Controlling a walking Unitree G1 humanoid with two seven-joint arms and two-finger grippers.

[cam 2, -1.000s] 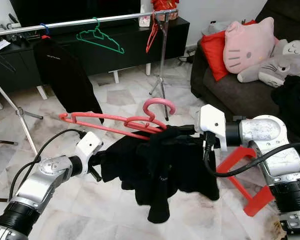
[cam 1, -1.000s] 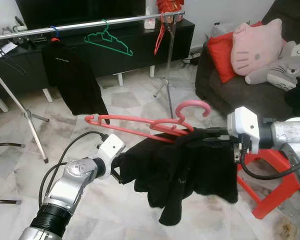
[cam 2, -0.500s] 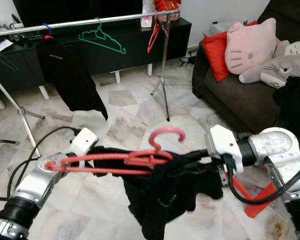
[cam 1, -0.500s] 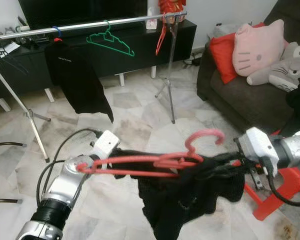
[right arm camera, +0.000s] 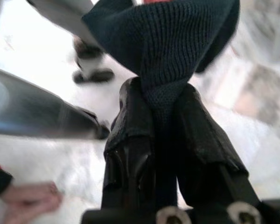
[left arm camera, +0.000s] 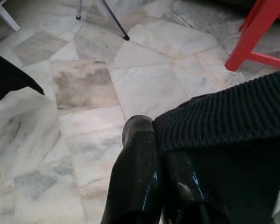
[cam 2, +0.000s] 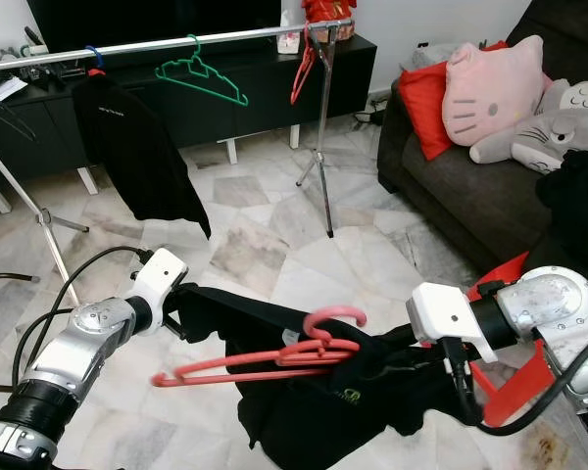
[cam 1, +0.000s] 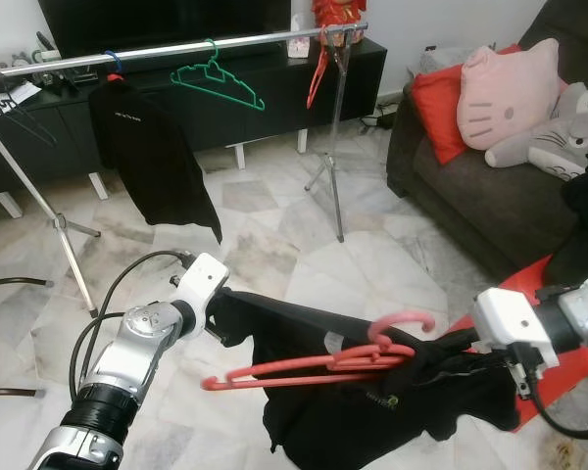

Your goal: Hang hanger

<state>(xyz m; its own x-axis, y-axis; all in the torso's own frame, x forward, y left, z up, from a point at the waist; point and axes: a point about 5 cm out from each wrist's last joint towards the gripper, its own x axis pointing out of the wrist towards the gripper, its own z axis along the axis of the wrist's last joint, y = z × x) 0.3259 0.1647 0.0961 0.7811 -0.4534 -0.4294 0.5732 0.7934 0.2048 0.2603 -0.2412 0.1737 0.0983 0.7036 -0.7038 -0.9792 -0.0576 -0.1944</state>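
Observation:
A black knitted garment [cam 1: 363,416] is stretched low over the floor between my two grippers. My left gripper [cam 1: 222,315] is shut on one edge of it, and the left wrist view shows its fingers [left arm camera: 139,154] pressed on the ribbed hem [left arm camera: 214,116]. At the other end my right gripper [cam 1: 449,351] is shut on a bunched fold [right arm camera: 165,51]. A pink hanger [cam 1: 304,368] lies tilted across the garment, its hook [cam 1: 404,321] near the right gripper. The clothes rail [cam 1: 176,47] stands far ahead.
On the rail hang a black shirt [cam 1: 152,157], a green hanger [cam 1: 218,80] and a red hanger [cam 1: 316,73]. A dark sofa [cam 1: 470,186] with cushions is on the right, and a red stool [cam 1: 539,284] stands behind my right arm. A TV cabinet [cam 1: 255,98] is behind the rail.
My right gripper has come down with the garment, now stretched lower and wider. The pink hanger has dropped and tipped, sliding toward the right gripper.

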